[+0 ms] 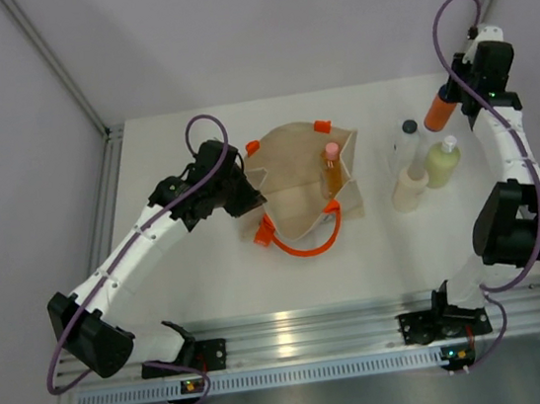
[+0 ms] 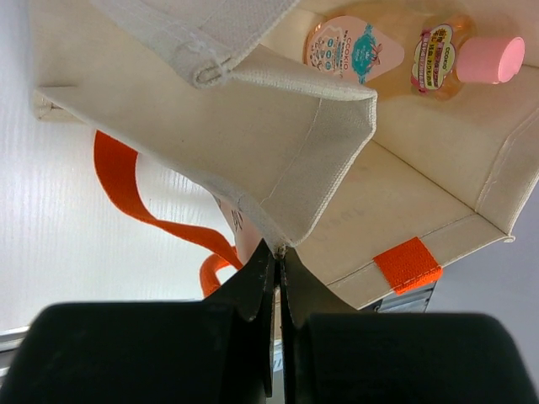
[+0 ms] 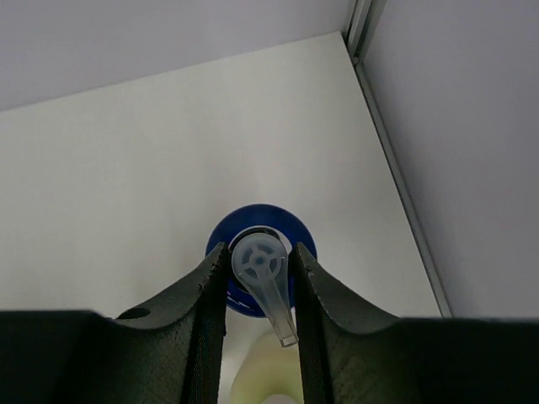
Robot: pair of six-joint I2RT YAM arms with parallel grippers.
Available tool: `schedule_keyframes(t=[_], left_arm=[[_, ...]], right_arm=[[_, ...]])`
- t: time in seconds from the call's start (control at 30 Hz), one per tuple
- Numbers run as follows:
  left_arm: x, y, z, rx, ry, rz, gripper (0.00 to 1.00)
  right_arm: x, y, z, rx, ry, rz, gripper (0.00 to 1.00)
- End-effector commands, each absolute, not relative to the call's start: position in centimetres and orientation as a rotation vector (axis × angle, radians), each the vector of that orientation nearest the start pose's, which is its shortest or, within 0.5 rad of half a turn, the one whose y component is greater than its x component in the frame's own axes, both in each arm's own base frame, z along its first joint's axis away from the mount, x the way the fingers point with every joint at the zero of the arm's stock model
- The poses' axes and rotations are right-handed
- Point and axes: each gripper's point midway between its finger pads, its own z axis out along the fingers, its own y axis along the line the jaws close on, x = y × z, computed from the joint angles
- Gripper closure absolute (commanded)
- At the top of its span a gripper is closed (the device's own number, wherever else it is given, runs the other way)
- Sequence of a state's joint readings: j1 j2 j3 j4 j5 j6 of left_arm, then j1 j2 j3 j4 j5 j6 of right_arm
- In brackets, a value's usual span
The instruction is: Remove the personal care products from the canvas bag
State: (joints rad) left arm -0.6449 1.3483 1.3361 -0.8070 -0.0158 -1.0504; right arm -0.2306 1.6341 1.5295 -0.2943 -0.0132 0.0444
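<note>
left gripper (image 2: 278, 249) clenched on bag (image 2: 210, 135) rim | right gripper (image 3: 257, 257) grasping orange bottle (image 1: 440, 110), right of bag | amber bottle (image 1: 332, 172) inside bag

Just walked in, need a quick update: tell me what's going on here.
The left arm's fingers are pinched shut on the rim of the beige canvas bag with orange handles. The right arm's fingers clamp the dark cap of an orange bottle, out of the bag at the far right. Three pale bottles stand on the white table. A slim amber, pink-capped bottle is inside the bag.
</note>
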Motion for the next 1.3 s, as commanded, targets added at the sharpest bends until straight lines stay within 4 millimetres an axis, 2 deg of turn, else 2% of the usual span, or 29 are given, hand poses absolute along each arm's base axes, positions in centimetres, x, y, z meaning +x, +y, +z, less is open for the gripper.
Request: schedule_keyframes(t=[0.0,0.1,0.33,0.57,0.73,0.8,0.87,0.93,0.97,1.03,1.13,1.17,1.27], left_arm=[[26.6,-25.3,23.3,-0.492,2.512,-0.772,1.0],[26.6,-25.4,22.9,-0.487,2.526,-0.77,1.0],[26.7,-25.3,22.6,-0.492,2.532,-0.759,1.0],[26.8,-25.5,22.3,-0.496,2.542,-0.757,1.0],[27.0,-25.6,22.3,-0.495,2.541,-0.753,1.0],[27.1,-25.6,22.3,-0.492,2.538,-0.751,1.0],[27.1,-25.6,22.3,-0.482,2.539,-0.749,1.0],[27.1,-25.5,22.5,-0.483,2.534,-0.751,1.0],[27.2,-25.5,22.4,-0.484,2.534,-0.748,1.0],[27.3,-25.5,22.5,-0.482,2.53,-0.747,1.0],[27.3,-25.5,22.5,-0.485,2.528,-0.745,1.0],[27.4,-25.5,22.5,-0.485,2.53,-0.744,1.0],[27.4,-25.5,22.4,-0.481,2.531,-0.741,1.0]], right_arm=[[51.0,-10.2,29.9,0.13,1.783,-0.153,1.0],[51.0,-10.0,27.7,0.134,1.819,-0.16,1.0],[50.8,-9.9,25.5,0.126,1.833,-0.157,1.0],[49.9,-9.0,22.2,0.131,1.892,-0.133,1.0],[49.6,-9.0,21.1,0.159,1.914,-0.123,0.9],[49.5,-8.9,20.9,0.163,1.931,-0.12,0.77],[49.6,-8.8,21.4,0.16,1.928,-0.118,0.66],[49.5,-8.9,21.7,0.162,1.928,-0.119,0.64],[49.6,-8.8,22.4,0.19,1.913,-0.099,0.58],[49.7,-8.6,23.3,0.186,1.896,-0.089,0.54],[49.4,-8.7,24.1,0.206,1.895,-0.088,0.39],[49.4,-8.6,24.5,0.21,1.893,-0.085,0.37],[49.3,-8.1,25.8,0.195,1.888,-0.081,0.36]])
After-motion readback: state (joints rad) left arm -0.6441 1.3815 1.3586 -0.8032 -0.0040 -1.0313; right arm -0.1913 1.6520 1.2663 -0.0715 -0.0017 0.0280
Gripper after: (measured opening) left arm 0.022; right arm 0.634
